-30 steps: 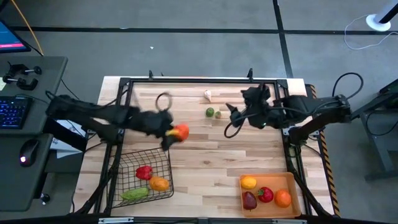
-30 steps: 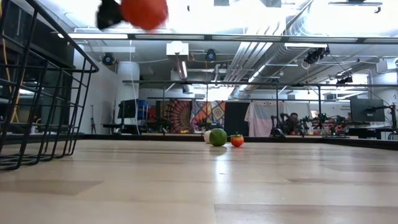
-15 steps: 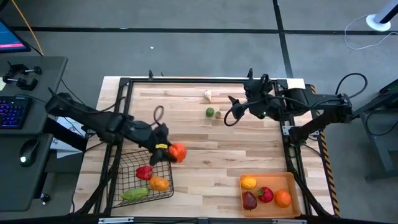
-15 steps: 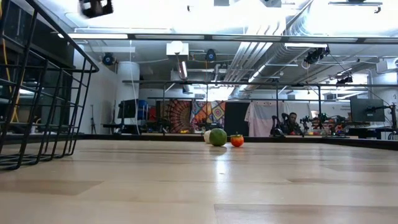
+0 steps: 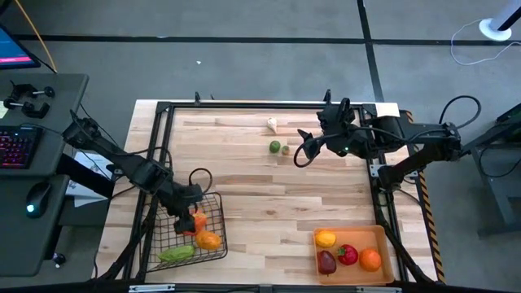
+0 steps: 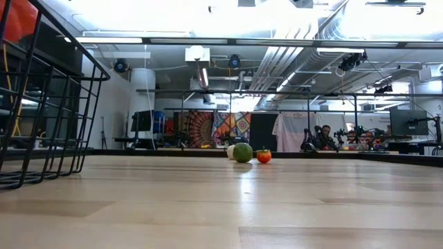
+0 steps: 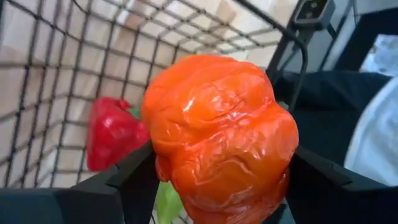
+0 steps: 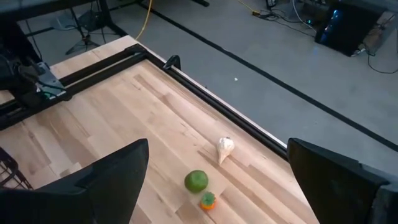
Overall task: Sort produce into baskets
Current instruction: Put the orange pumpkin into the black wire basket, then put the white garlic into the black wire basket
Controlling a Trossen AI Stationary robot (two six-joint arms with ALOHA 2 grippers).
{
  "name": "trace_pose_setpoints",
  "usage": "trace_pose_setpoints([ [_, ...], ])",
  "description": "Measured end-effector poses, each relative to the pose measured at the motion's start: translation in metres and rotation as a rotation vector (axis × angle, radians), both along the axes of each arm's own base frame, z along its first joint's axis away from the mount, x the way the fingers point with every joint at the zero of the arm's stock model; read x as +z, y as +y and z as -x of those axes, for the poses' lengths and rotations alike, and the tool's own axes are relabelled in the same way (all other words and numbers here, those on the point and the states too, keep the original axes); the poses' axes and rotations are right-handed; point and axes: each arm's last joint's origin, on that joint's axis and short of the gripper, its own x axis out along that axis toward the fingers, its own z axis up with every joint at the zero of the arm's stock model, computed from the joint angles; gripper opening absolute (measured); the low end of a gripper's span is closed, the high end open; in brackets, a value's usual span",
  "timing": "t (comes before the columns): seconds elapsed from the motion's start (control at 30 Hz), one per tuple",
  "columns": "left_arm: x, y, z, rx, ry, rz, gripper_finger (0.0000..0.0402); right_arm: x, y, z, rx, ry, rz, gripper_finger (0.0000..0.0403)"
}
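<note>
Wooden table (image 5: 269, 195) is carrying the wire basket (image 5: 189, 232); above it, the left gripper (image 7: 214, 186) is clenching an orange pepper (image 7: 221, 127). Lowering before releasing seems wise. Right gripper (image 8: 217, 180) is hovering spread.

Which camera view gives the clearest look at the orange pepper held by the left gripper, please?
The left wrist view: the orange pepper fills it, clamped between the fingers above the wire basket. The high view shows a sliver, the low view a corner, the right wrist view nothing.
</note>
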Motion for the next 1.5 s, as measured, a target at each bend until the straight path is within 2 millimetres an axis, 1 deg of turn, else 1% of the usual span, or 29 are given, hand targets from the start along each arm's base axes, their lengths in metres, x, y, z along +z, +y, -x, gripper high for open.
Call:
trace_pose_setpoints([
  [0.1,0.0,-0.001,0.0,0.012,-0.008,-0.017,0.0265,0.0,0.0,0.0,-0.001,-0.001,0.0,0.0374],
  [0.17,0.0,0.0,0.0,0.028,-0.001,-0.014,0.0275,0.0,0.0,0.0,-0.004,-0.004,-0.003,0.0374],
  [0.27,0.0,0.0,0.0,0.037,0.004,-0.011,0.0308,0.0,0.0,0.0,-0.006,-0.014,-0.007,0.0374],
  [0.37,0.0,0.0,0.0,0.039,0.014,0.003,0.0353,0.0,-0.002,-0.003,-0.016,-0.045,-0.041,0.0374],
  [0.47,0.0,0.0,0.0,0.019,0.007,-0.003,0.0386,-0.005,-0.012,-0.01,0.002,-0.056,-0.19,0.0374],
  [0.57,0.001,0.001,0.001,0.0,-0.013,-0.006,0.0396,-0.017,-0.031,-0.024,0.045,-0.018,-0.367,0.0374],
  [0.63,0.004,0.005,0.001,-0.006,-0.036,-0.006,0.0397,-0.028,-0.046,-0.038,0.052,0.011,-0.445,0.0374],
  [0.7,0.008,0.011,0.002,-0.005,-0.065,-0.007,0.0395,-0.041,-0.065,-0.053,0.038,0.035,-0.473,0.0374],
  [0.83,0.026,0.027,0.006,0.015,-0.162,-0.01,0.0395,-0.067,-0.104,-0.08,-0.022,0.068,-0.412,0.0374],
  [0.9,0.035,0.036,0.011,0.057,-0.195,-0.04,0.0395,-0.079,-0.12,-0.088,-0.053,0.085,-0.416,0.0374],
  [1.0,0.044,0.051,0.021,0.159,-0.234,-0.135,0.0395,-0.101,-0.136,-0.098,-0.119,0.137,-0.426,0.0374],
  [1.17,0.049,0.07,0.032,0.332,-0.294,-0.321,0.0395,-0.148,-0.17,-0.119,-0.217,0.214,-0.422,0.0374],
  [1.27,0.051,0.076,0.033,0.392,-0.324,-0.391,0.0395,-0.177,-0.191,-0.131,-0.211,0.202,-0.501,0.0374],
  [1.37,0.052,0.081,0.033,0.429,-0.335,-0.442,0.0395,-0.205,-0.208,-0.14,-0.215,0.195,-0.552,0.0374],
  [1.5,0.051,0.085,0.03,0.463,-0.335,-0.487,0.0395,-0.231,-0.222,-0.15,-0.254,0.213,-0.593,0.0374],
])
